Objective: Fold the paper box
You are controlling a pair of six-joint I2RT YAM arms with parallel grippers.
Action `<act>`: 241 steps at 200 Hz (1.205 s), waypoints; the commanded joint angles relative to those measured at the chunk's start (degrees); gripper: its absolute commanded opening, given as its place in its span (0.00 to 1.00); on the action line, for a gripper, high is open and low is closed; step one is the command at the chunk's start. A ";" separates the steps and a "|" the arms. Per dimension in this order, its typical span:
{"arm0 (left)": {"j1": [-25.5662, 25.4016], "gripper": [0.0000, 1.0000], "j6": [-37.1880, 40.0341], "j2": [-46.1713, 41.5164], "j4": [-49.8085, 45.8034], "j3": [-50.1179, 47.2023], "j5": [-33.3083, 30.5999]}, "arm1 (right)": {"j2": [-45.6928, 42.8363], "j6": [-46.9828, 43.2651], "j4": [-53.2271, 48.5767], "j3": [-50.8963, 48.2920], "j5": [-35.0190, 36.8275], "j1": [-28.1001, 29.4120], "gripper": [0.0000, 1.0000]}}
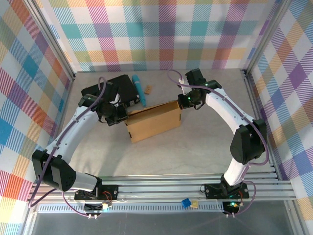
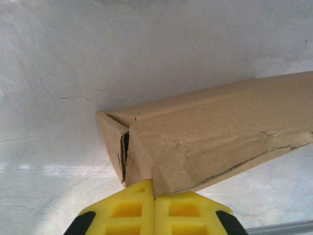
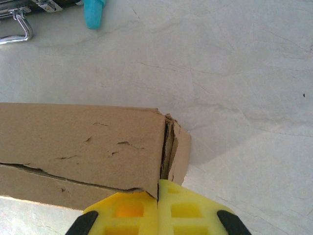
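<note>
The paper box point(image 1: 154, 122), a brown cardboard mailer, stands upright, not fully closed, on the table's middle. My left gripper point(image 1: 122, 116) is at its far left corner. In the left wrist view its yellow fingers point(image 2: 132, 205) are shut together, tips touching the box corner point(image 2: 210, 137), where a side flap gapes slightly. My right gripper point(image 1: 182, 102) is at the far right corner. Its jaws point(image 3: 158, 188) are shut too, pressed against the lid's edge point(image 3: 83, 142) beside a frayed side flap. I see no cardboard clearly clamped between either pair of fingers.
A black case point(image 1: 110, 88) lies behind the left gripper, with a blue cylinder point(image 1: 140, 90) and a small brown scrap point(image 1: 147, 89) beside it. The cylinder's tip point(image 3: 93, 12) and the case's metal latch point(image 3: 17, 24) show beyond the box. Checked walls enclose the table.
</note>
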 commanded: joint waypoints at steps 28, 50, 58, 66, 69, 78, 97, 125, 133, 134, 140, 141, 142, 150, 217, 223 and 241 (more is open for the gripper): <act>2.76 0.00 -3.93 0.13 3.14 -0.78 9.00 | 1.25 1.39 -5.79 1.41 0.31 0.67 0.00; 3.57 0.00 -4.18 0.76 2.04 0.73 10.79 | 1.35 1.39 -5.81 1.49 0.31 0.61 0.00; 3.68 0.00 -4.12 0.72 1.81 0.79 11.02 | 1.45 1.39 -5.91 1.56 0.37 0.69 0.00; 3.67 0.00 -4.00 0.53 1.71 0.59 10.99 | 1.57 1.39 -5.91 1.59 0.35 0.65 0.00; 3.81 0.00 -3.99 0.44 1.71 0.35 11.07 | 1.51 1.44 -5.88 1.68 0.31 0.65 0.00; 3.95 0.00 -3.85 0.13 2.06 -0.46 11.37 | 1.59 1.54 -5.91 1.71 0.32 0.65 0.00; 4.37 0.00 -3.69 -0.85 2.95 -2.60 11.71 | 1.85 1.64 -5.99 1.98 0.39 0.65 0.00; 5.25 0.00 -2.28 -2.11 3.92 -4.67 11.82 | 2.03 1.81 -6.20 2.24 0.57 0.65 0.00; 5.65 0.00 -1.90 -2.39 4.11 -5.04 11.89 | 2.16 1.87 -6.33 2.40 0.65 0.61 0.00; 5.68 0.00 -1.87 -2.44 4.13 -5.16 11.90 | 2.19 1.87 -6.34 2.46 0.66 0.58 0.00; 5.99 0.00 -1.62 -2.61 4.56 -5.56 12.18 | 2.30 1.99 -6.42 2.50 0.74 0.52 0.00; 6.02 0.00 -1.60 -2.59 4.58 -5.64 12.22 | 2.30 2.00 -6.43 2.51 0.70 0.58 0.00; 6.08 0.00 -1.59 -2.63 4.63 -5.72 12.29 | 2.30 2.00 -6.43 2.51 0.68 0.57 0.00; 6.35 0.00 -1.33 -2.88 5.16 -6.26 12.76 | 2.38 2.09 -6.43 2.58 0.66 0.56 0.00; 10.07 0.00 1.69 -1.17 0.44 -2.82 15.73 | 3.51 2.49 -8.10 4.73 1.27 0.52 0.00; 10.26 0.00 1.96 -1.25 0.33 -2.70 15.93 | 3.53 2.53 -8.10 4.71 1.27 0.46 0.00; 10.94 0.00 2.37 -1.71 0.41 -3.68 16.45 | 3.70 2.65 -8.29 4.80 1.25 0.38 0.00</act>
